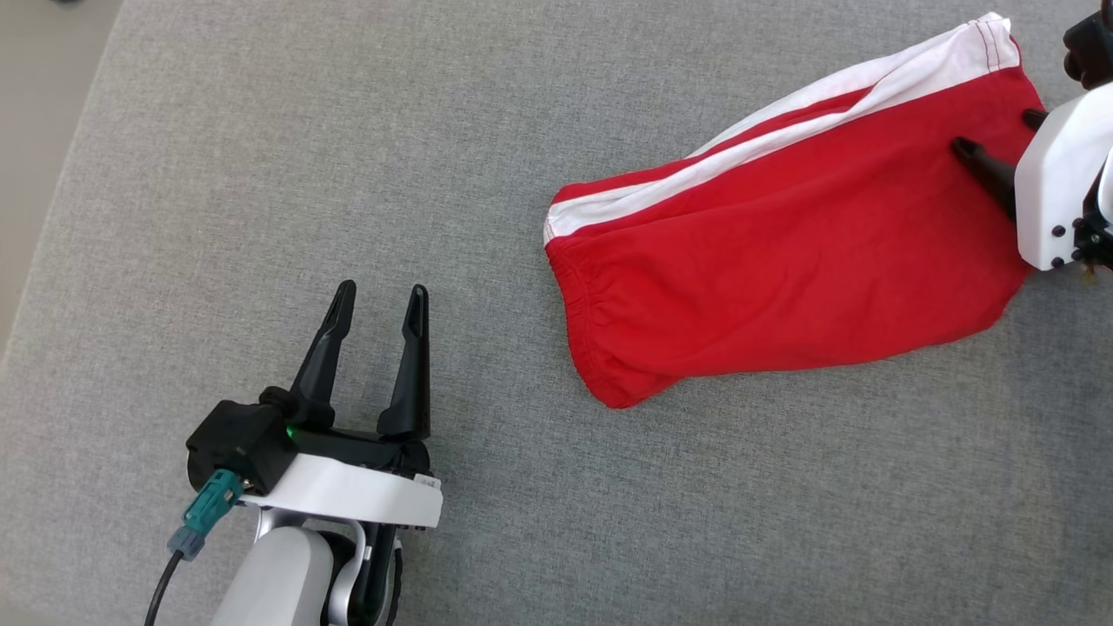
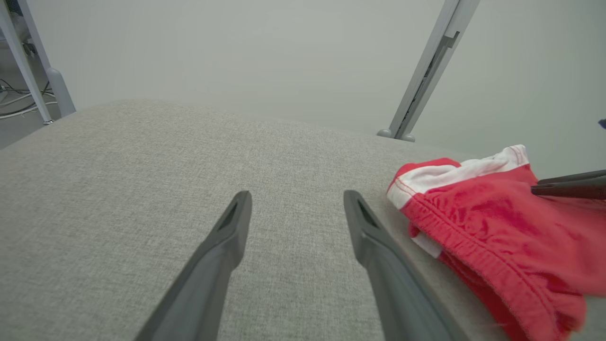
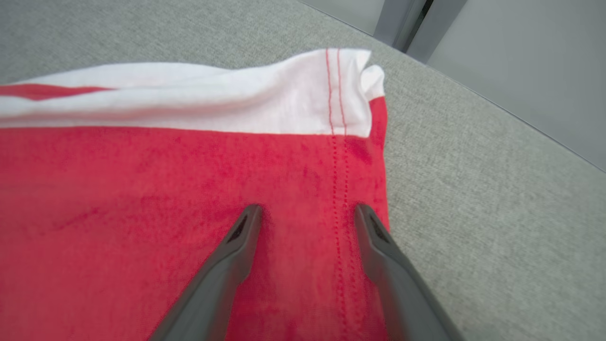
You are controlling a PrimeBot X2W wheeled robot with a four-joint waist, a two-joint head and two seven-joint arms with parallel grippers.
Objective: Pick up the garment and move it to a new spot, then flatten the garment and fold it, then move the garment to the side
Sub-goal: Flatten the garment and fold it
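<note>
- The right pincer (image 3: pixel 307 210) stands wide open and holds nothing; its tips are at the red cloth, beside the stitched hem (image 3: pixel 338 156).
- The left pincer (image 1: pixel 383 289) is also open and empty, well apart from the cloth.
- The garment (image 1: pixel 783 261) lies on the right of the grey padded surface (image 1: pixel 261 174).
- For a good grasp, the right pincer should probably take all the layers at the hem.
</note>
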